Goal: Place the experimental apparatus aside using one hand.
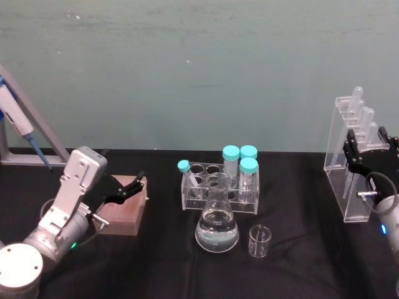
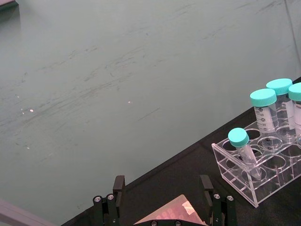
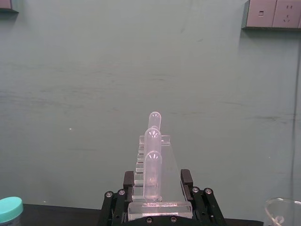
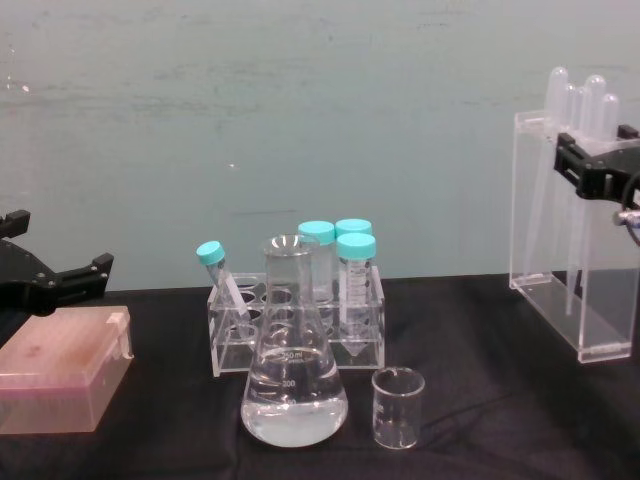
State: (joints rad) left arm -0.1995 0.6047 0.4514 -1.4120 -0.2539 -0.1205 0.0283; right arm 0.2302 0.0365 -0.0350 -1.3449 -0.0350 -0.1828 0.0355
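The tall acrylic stand (image 1: 349,180) of long tubes rests on the black table at the far right. My right gripper (image 1: 368,140), on its silver wrist with a blue light, is shut on the stand's upper part. In the right wrist view its fingers (image 3: 128,181) press both sides of the stand (image 3: 153,141). The chest view shows this gripper (image 4: 590,165) high on the stand (image 4: 560,250). At table centre stand the conical flask (image 1: 217,227) with clear liquid and the small glass beaker (image 1: 260,242). My left gripper (image 1: 134,187) hovers open over a pink box (image 1: 128,215).
A clear rack (image 1: 218,184) holding teal-capped tubes stands just behind the flask. A pipette (image 1: 15,118) on a grey frame sits at the far left. The green wall rises close behind the table. Open black cloth lies between the beaker and the stand.
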